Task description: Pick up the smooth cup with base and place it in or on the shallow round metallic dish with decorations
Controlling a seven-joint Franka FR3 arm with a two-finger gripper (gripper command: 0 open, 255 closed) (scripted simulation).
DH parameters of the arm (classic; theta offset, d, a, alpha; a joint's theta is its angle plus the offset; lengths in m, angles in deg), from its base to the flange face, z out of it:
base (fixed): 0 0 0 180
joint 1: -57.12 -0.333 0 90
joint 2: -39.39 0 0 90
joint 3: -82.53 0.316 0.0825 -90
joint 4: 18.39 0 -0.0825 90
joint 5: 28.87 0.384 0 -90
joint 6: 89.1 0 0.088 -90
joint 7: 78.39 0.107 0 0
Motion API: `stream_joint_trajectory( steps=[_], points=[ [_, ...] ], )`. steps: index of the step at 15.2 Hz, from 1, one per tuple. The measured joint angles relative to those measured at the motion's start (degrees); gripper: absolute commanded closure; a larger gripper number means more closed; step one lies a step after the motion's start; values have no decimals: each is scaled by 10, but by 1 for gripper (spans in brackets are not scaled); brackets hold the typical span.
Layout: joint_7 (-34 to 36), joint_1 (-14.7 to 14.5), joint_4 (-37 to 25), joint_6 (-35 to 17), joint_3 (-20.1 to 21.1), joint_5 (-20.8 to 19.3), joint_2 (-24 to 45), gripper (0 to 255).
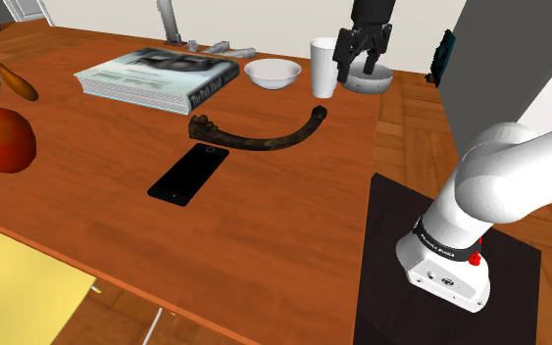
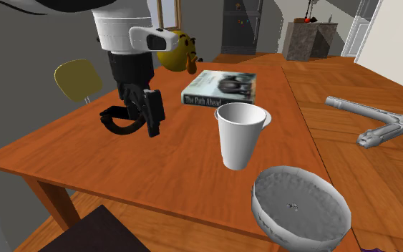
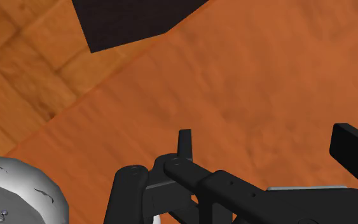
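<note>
A wooden table (image 1: 264, 225) carries a book (image 1: 156, 78), a white bowl (image 1: 273, 73) and a white cup (image 1: 323, 67) along one edge. A grey dish (image 1: 377, 84) sits at the corner. A phone (image 1: 188, 173) and a curved dark bar (image 1: 264, 143) lie mid-table.

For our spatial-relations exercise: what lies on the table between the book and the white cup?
A white bowl, between the book and the cup, in the shoulder view.

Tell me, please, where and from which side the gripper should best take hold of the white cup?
Probably the rim: the cup stands upright, mouth open, so the gripper could come down from above, one finger inside the wall, on the side away from the white bowl.
</note>
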Motion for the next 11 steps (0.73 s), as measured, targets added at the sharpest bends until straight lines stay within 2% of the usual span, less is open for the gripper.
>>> stream_joint_trajectory(
  steps=[2,6,11],
  points=[
    [1,1,-8,-4,1,-2,11,0],
    [-4,10,-56,-28,-5,-22,77,0],
    [-14,23,-144,-56,-17,-50,182,0]
  ],
)
